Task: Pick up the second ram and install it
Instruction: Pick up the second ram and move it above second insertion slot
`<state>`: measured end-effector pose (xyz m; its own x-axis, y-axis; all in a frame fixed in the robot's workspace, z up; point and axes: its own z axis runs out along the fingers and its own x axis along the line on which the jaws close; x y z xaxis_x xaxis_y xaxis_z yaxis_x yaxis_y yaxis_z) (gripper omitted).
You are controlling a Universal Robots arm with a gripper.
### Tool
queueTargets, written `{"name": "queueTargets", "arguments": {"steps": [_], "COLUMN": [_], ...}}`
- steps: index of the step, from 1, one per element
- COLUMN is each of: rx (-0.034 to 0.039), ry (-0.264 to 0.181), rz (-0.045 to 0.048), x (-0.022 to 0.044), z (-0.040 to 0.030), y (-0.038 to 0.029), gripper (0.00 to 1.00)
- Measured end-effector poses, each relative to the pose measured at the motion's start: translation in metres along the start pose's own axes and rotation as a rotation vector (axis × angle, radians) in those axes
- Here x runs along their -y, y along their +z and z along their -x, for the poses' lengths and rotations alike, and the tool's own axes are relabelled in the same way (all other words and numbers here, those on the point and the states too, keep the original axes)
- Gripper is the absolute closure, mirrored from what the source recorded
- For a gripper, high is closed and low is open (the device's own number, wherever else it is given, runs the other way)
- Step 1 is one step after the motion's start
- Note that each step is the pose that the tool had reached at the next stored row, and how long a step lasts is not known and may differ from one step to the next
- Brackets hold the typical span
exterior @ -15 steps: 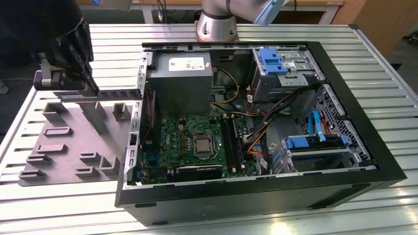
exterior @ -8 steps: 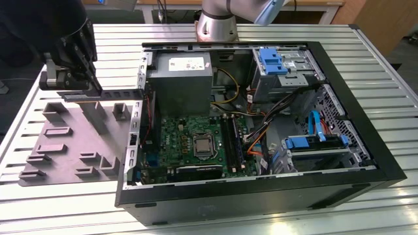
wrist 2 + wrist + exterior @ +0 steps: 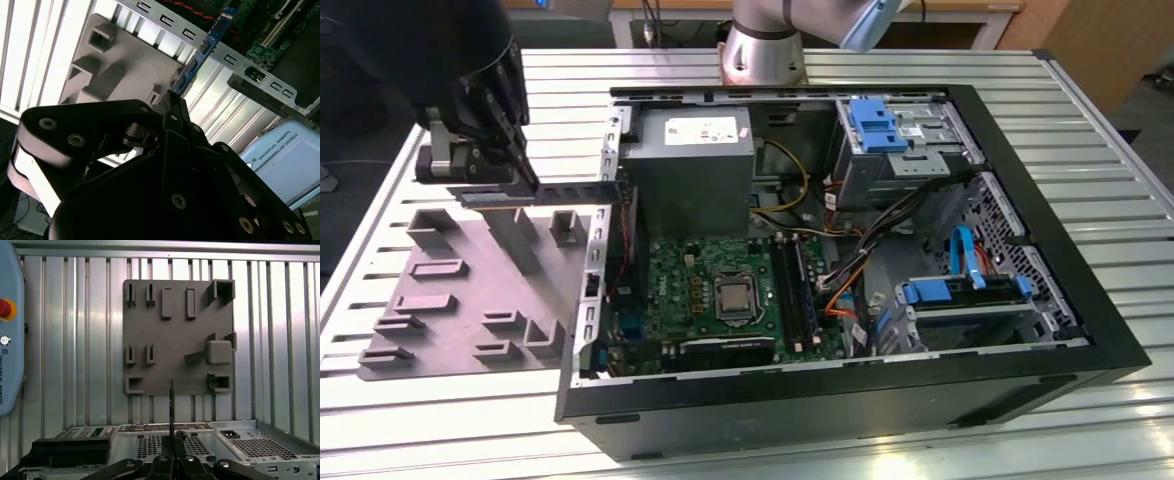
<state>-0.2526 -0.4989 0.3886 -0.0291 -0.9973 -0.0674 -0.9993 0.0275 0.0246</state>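
The gripper (image 3: 171, 102), its black linkage closest to the lens in both wrist views, pinches its fingers shut near the middle of the second ram (image 3: 202, 47), which juts out on both sides of the fingertips. In the upper left of the exterior view, the stick hangs over the grey moulded tray (image 3: 454, 290), just outside the open computer case (image 3: 854, 400) and well apart from the memory slots (image 3: 794, 290). I judge it light and stiff but fragile, best clamped squarely across its flat faces, clear of the contact edge.
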Motion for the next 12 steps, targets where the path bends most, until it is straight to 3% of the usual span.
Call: {"name": "queueTargets", "arguments": {"steps": [12], "rx": [0.0], "ry": [0.0], "rz": [0.0], "x": [0.0097], "z": [0.0003], "y": [-0.0002], "gripper": [0.88]}}
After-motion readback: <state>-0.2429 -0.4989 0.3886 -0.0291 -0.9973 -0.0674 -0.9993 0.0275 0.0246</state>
